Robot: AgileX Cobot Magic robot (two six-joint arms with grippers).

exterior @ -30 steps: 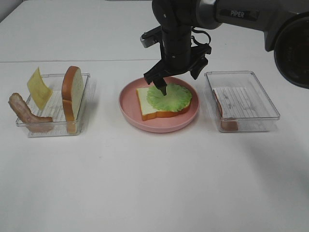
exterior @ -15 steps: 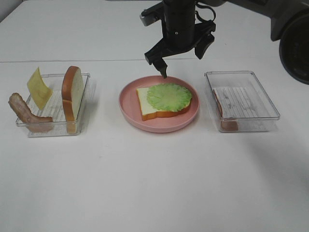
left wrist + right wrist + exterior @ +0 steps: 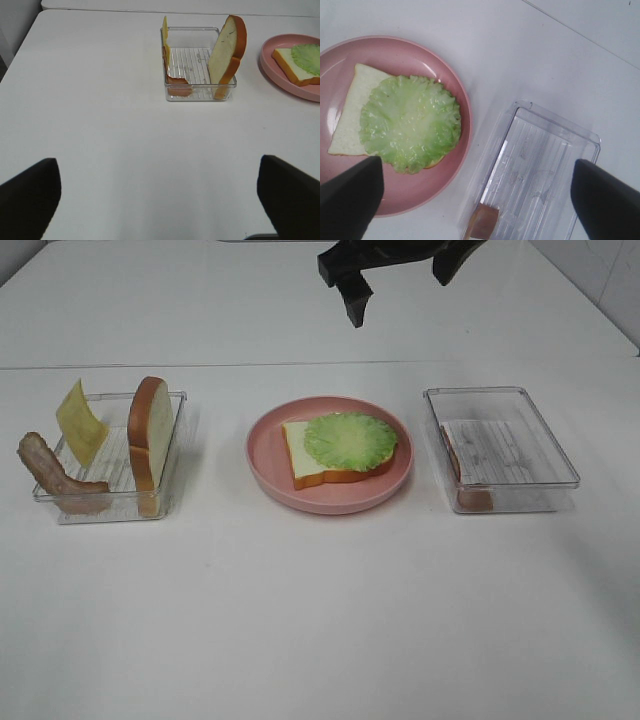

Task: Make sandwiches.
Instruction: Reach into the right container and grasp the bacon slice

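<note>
We see one white bread slice (image 3: pixel 300 458) flat on the pink plate (image 3: pixel 330 502), with a green lettuce leaf (image 3: pixel 350 438) on top. The second slice (image 3: pixel 148 435) stands on edge in the left tray (image 3: pixel 120 508), with a leaning cheese square (image 3: pixel 80 422) and a meat strip (image 3: pixel 55 475) at its left side. Another meat piece (image 3: pixel 472 498) sits in the right tray (image 3: pixel 520 455).

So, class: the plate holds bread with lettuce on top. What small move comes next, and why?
Probably the right fingers, open and empty, should ease toward the right tray for the meat piece. The lettuce already lies on the bread slice on the pink plate with nothing above it, and that tray faces them.
</note>
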